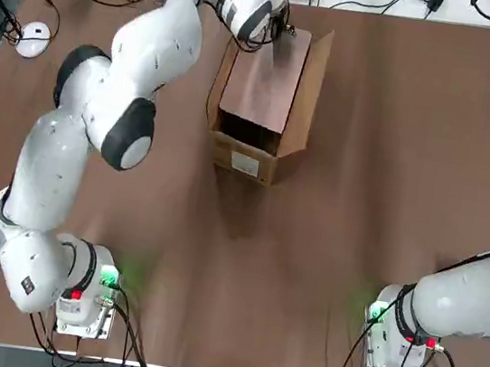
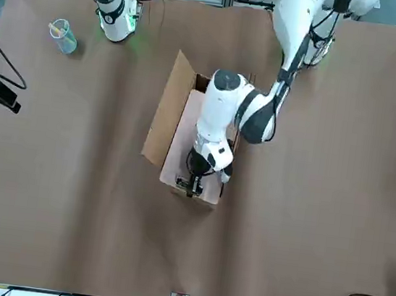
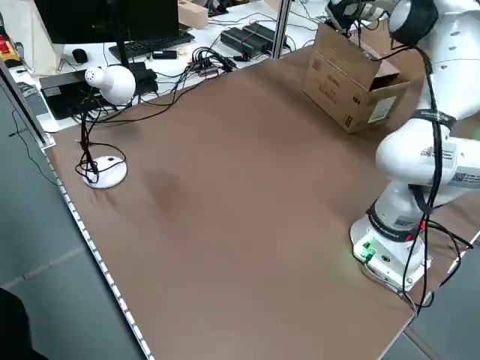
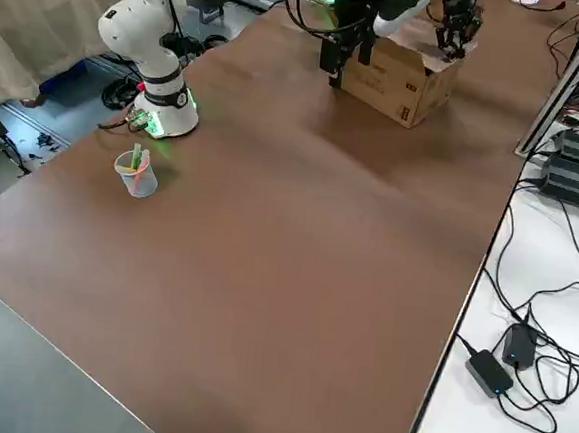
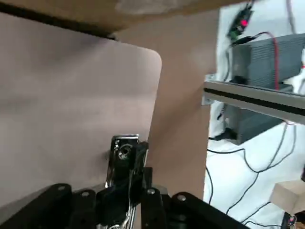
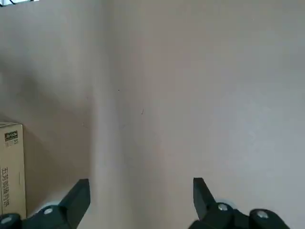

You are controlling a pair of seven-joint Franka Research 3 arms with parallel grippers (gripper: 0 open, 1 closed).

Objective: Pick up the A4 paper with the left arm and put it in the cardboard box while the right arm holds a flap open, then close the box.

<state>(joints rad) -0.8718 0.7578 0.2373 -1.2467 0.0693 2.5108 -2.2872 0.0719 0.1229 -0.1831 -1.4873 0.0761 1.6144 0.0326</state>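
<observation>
One brown tabletop (image 1: 366, 164) is carrying the cardboard box (image 1: 265, 104) near its far edge; your left gripper (image 2: 192, 184) is pinching the A4 paper (image 5: 71, 105) over it, and the right gripper (image 6: 138, 200) is hanging spread wide.

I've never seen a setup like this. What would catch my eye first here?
Most striking is the left arm, stretched across the brown table to the cardboard box at the far side. Its gripper is shut on the metal clip of a pinkish paper sheet lying over the open box. The right arm waits near its base, its gripper open above bare table.
</observation>
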